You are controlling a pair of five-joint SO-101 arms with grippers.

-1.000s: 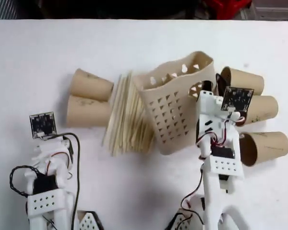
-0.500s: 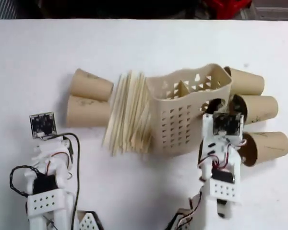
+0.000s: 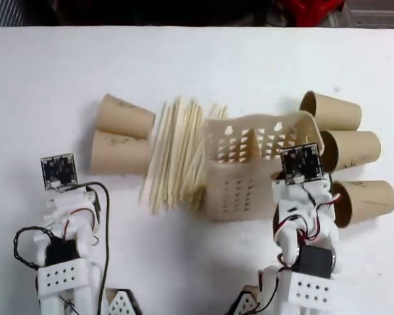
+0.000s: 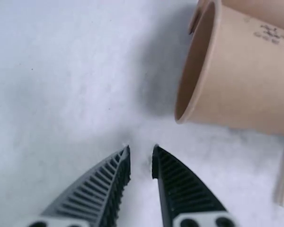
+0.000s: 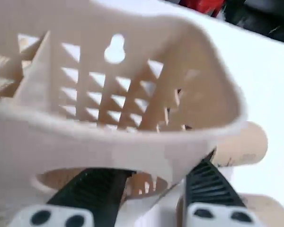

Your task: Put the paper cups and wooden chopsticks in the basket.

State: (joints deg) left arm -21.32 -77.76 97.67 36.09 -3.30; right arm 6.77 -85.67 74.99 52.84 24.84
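Note:
The beige perforated basket (image 3: pixel 249 164) stands mid-table, and my right gripper (image 5: pixel 151 176) is open at its near wall (image 5: pixel 132 137); the right arm (image 3: pixel 303 210) sits just in front of it. Wooden chopsticks (image 3: pixel 177 154) lie in a fanned pile against the basket's left side. Two paper cups (image 3: pixel 121 134) lie on their sides left of the pile, three more (image 3: pixel 351 151) right of the basket. My left gripper (image 4: pixel 141 158) hovers low over bare table, slightly open and empty, a short way from the mouth of a lying cup (image 4: pixel 236 71).
The left arm (image 3: pixel 62 210) rests near the front-left edge. Open white table stretches behind the objects and at the far left. One right-hand cup (image 3: pixel 364 200) lies close beside the right arm.
The right arm has drawn back toward the front edge, pulling the basket with it and turning it from a leftward slant to square. The left arm has not moved.

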